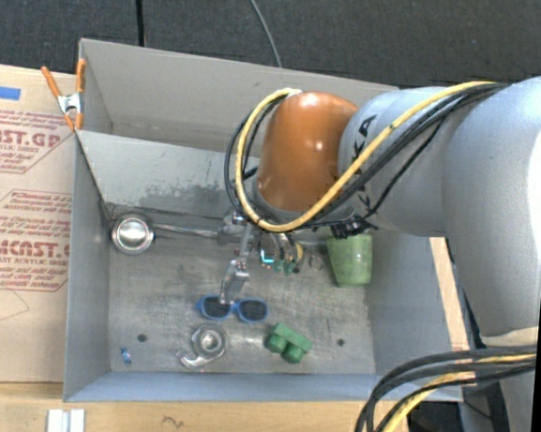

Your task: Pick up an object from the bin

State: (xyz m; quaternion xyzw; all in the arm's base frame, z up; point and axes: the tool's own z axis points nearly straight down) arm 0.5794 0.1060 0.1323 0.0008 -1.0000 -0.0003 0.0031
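My gripper point(238, 275) reaches down from under the orange wrist cover near the middle of the bin. Its tip hangs just above a pair of small blue sunglasses point(234, 308) lying flat on the bin floor. A metal ladle point(133, 234) lies to the left, its thin handle running right toward the gripper. A green cup point(350, 258) stands to the right of the gripper, partly under the arm.
A green block point(288, 343) lies at the front right of the sunglasses. A silver metal ring piece point(205, 343) rests near the front wall, and a tiny blue bit point(125, 356) sits in the front left corner. The arm covers the bin's back right.
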